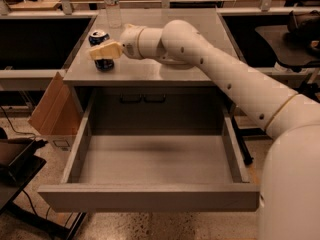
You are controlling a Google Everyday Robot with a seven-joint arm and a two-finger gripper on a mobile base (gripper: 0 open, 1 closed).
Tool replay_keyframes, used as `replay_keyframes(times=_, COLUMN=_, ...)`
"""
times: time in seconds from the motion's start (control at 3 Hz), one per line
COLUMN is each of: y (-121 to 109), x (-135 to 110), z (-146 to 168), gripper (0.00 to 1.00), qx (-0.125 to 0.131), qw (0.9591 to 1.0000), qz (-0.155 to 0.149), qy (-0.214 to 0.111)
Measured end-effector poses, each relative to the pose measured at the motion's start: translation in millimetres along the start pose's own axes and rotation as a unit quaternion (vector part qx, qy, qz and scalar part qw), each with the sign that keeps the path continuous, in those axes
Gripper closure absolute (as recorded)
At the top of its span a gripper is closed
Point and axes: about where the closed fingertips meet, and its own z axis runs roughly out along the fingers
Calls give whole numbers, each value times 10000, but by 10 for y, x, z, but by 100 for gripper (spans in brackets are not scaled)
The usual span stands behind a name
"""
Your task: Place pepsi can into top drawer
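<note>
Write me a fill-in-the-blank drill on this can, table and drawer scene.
1. The pepsi can stands ____ on the table.
2. The top drawer below is pulled ____.
3. The water bottle stands ____ the can, farther from the camera.
4. The gripper is at the can, above the table, not in the ____.
Missing words: upright; open; behind; drawer.
</note>
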Motion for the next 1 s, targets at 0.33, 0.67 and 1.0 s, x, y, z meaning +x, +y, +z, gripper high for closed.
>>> replay_keyframes(times=0.33, y=24, x=18, z=245, gripper=0, qx=-69, qw=9999, qz=24, qy=-71)
replay_keyframes(times=0.67, y=52, x=83, z=417, gripper=14, qx=-104, qw=9999, qz=-27, qy=-35)
replay_keyframes(times=1.0, y=78, x=178, z=518, gripper=38, qx=-107, qw=9999, qz=6, qy=6)
